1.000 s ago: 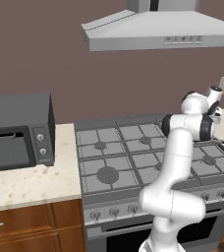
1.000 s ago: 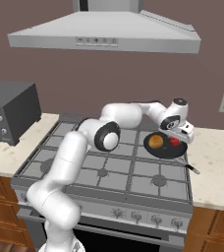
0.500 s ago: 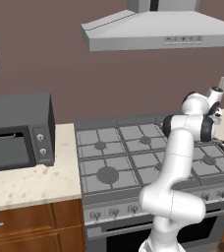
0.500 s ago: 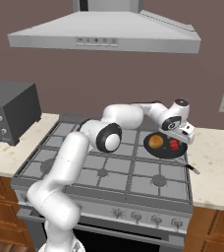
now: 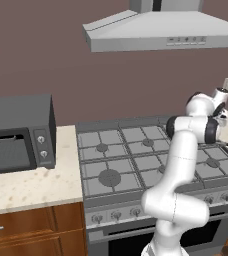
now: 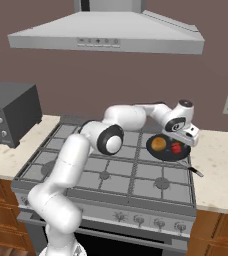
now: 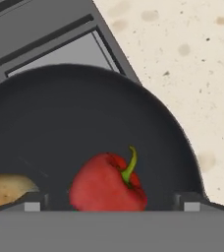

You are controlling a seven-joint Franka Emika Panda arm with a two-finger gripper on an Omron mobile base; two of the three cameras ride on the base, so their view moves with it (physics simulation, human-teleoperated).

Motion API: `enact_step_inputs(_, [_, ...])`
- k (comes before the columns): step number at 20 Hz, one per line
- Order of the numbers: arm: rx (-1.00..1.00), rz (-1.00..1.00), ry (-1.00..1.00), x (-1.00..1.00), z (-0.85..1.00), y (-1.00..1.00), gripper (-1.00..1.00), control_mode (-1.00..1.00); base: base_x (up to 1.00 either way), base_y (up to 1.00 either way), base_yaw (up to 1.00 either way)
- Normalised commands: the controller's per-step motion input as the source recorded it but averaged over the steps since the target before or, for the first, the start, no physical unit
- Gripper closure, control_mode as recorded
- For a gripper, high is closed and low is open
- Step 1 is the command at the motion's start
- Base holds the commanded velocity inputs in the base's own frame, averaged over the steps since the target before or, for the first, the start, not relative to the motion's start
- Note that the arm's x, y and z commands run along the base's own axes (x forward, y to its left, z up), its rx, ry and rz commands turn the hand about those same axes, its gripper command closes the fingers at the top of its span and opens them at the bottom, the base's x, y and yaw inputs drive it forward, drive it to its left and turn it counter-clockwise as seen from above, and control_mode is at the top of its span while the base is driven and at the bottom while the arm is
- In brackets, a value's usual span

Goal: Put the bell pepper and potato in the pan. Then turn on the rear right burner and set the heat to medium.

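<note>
With the bell pepper and potato lying in the pan, my gripper (jaws wide, holding nothing) must next retract toward the burner knobs.

Red bell pepper, black pan, speckled beige counter

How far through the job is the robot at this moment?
Done, by the look of it: the bell pepper and the potato both lie in the pan on the stove's rear right. In hand: nothing; the end effector hangs open just above the pepper, its fingertips wide apart on either side. Left: turning the rear right burner on and setting medium heat. The knobs on the stove front look untouched.
</note>
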Motion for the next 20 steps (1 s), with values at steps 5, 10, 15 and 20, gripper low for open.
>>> enact_step_inputs(5, [0.0, 0.0, -0.09, -0.85, 0.46, 0.0, -1.0, -1.0, 0.0, 0.0, 0.0])
enact_step_inputs(10, [0.0, 0.0, -0.19, -1.0, 0.36, 0.06, -1.0, -1.0, 0.0, 0.0, 0.0])
enact_step_inputs(15, [0.0, 0.0, -0.13, -0.99, 0.14, 0.01, -1.0, -1.0, 0.0, 0.0, 0.0])
enact_step_inputs(20, [0.0, 0.01, -0.12, -0.92, 0.0, 0.01, -1.0, -1.0, 0.0, 0.0, 0.0])
